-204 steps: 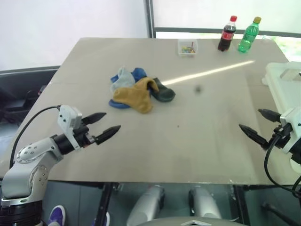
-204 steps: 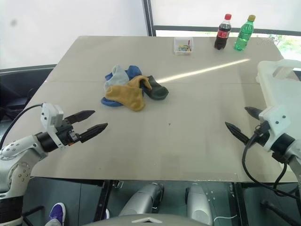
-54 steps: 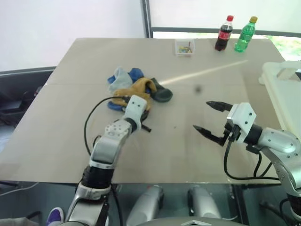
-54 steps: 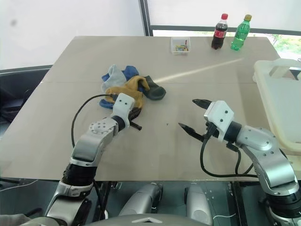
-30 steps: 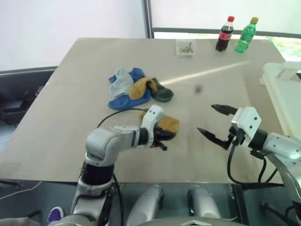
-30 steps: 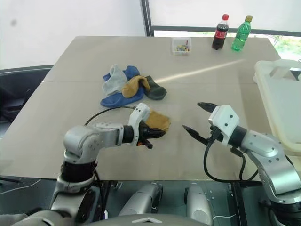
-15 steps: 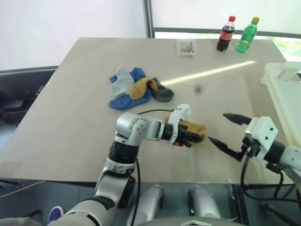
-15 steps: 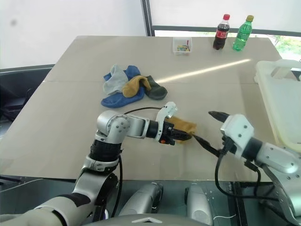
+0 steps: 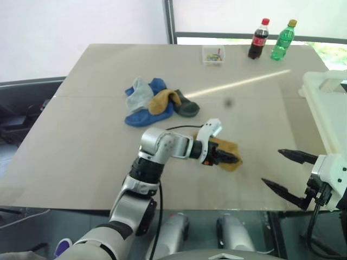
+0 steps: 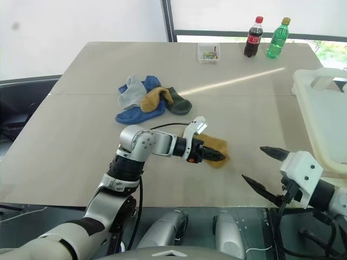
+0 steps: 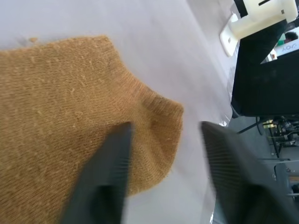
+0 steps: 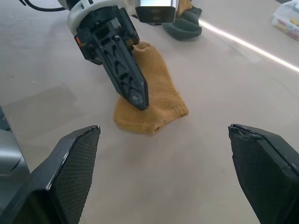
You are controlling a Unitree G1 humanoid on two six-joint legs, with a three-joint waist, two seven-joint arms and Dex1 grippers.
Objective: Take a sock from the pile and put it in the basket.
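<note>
The pile point(image 9: 156, 102) of grey, blue, mustard and dark green socks lies left of the table's middle. One mustard sock point(image 10: 218, 146) lies flat on the table toward the near right, apart from the pile. My left gripper point(image 10: 216, 157) is low over this sock. In the left wrist view its fingers point(image 11: 105, 182) stand apart over the sock point(image 11: 70, 102), open. My right gripper point(image 9: 271, 167) hangs open and empty at the table's near right edge, a short way from the sock point(image 12: 154, 105). The cream-white basket point(image 10: 320, 108) stands at the right edge.
A cola bottle point(image 9: 257, 39) and a green bottle point(image 9: 284, 40) stand at the far right. A small clear box point(image 9: 213, 54) sits beside them. The table's near edge point(image 9: 179, 208) runs just below both grippers.
My left gripper dragged the mustard sock rightward away from the pile, then opened over it. My right gripper drew back toward the near right edge, staying open.
</note>
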